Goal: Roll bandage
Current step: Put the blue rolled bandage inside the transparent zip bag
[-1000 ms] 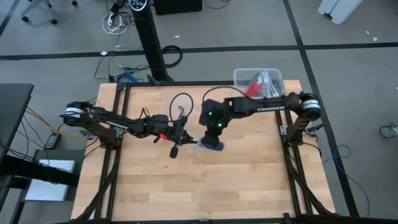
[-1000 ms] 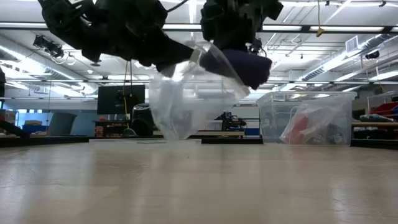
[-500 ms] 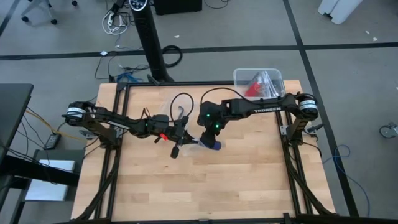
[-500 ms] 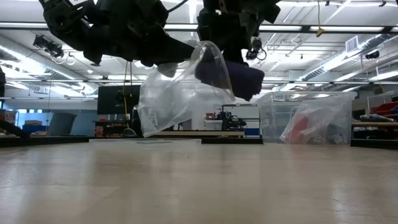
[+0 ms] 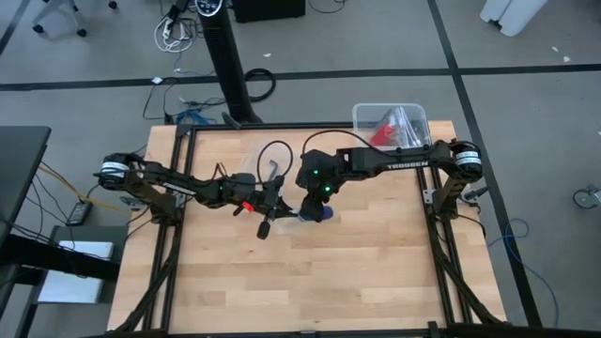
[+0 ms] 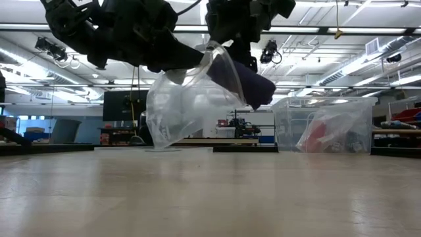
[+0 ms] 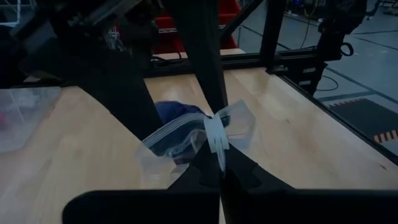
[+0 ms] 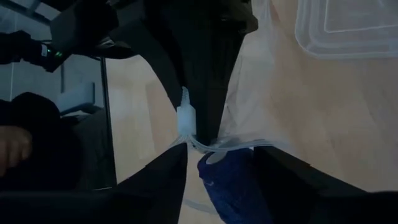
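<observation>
Bagging step: left gripper [image 5: 266,208] clenched on bag [image 6: 184,108] at frame centre; right gripper [image 5: 315,205] released, roll [image 6: 245,82] half inside. Next: push roll deeper.

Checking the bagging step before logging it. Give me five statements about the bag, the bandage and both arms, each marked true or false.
1. The left gripper pinches the rim of the clear plastic bag. True.
2. The bag lies flat on the table. False: it hangs in the air above the wood.
3. The rolled bandage sits at the bag's mouth, partly sticking out. True.
4. The right gripper has its jaws shut tight on the bandage. False: its jaws stand apart on either side of the roll.
5. The clear bin sits at the table's near left corner. False: it is at the far right corner.
</observation>
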`<action>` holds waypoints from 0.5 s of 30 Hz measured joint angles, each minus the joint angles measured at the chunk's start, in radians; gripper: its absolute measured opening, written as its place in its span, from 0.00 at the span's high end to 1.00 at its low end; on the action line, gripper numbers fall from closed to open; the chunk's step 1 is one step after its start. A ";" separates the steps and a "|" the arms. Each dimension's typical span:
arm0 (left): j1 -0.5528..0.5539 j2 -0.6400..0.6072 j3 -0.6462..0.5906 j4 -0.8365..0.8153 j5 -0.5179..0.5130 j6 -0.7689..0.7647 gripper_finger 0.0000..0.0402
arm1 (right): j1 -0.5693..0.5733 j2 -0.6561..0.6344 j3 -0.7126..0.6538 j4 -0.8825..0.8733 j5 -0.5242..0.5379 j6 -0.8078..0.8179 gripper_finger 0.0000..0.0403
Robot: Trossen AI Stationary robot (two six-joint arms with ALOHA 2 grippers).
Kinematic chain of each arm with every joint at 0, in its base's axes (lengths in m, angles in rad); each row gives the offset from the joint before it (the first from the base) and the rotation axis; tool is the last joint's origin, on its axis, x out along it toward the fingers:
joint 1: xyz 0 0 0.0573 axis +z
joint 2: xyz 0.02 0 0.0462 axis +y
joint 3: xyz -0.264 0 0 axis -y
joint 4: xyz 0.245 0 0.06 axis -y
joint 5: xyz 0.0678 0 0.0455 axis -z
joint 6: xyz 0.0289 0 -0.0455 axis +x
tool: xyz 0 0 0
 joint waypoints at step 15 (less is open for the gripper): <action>0.000 0.003 -0.059 0.073 -0.006 -0.004 1.00 | 0.140 -0.220 -0.006 -0.276 0.536 -0.236 0.54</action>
